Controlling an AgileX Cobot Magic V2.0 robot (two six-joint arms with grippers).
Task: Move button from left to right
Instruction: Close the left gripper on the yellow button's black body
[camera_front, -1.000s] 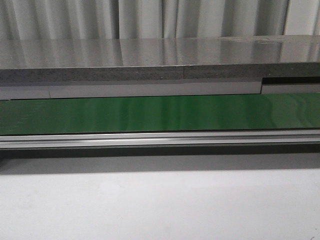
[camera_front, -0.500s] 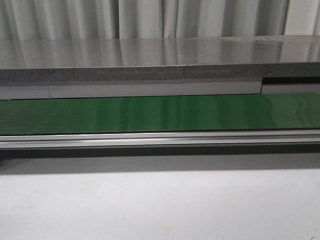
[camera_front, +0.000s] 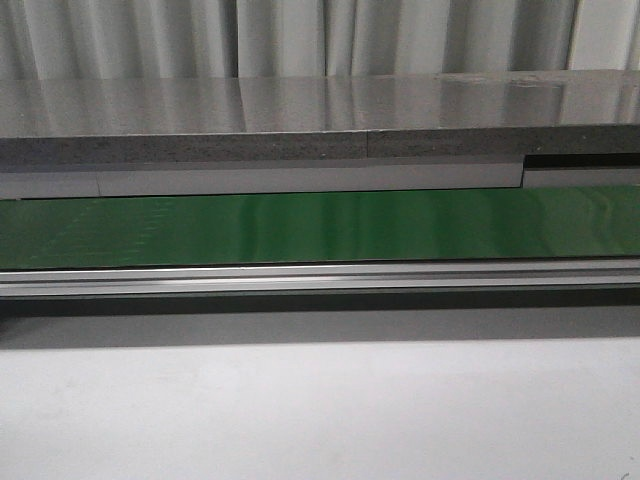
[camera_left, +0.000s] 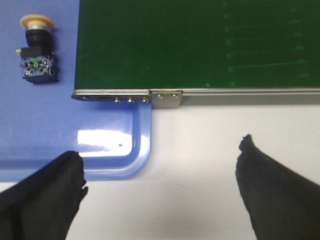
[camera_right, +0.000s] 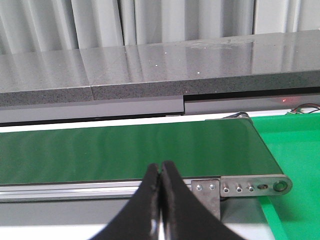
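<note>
The button, a round yellow-orange cap on a black blocky body with a tiny green mark, lies on its side in a blue tray beside the end of the green conveyor belt. My left gripper is open and empty over the white table, apart from the button, its left finger over the tray's near rim. My right gripper is shut and empty in front of the belt's other end. Neither gripper nor the button shows in the front view.
The green belt runs across the front view with an aluminium rail along its near side and a grey stone ledge behind. A green tray sits past the belt's right end. White table lies in front.
</note>
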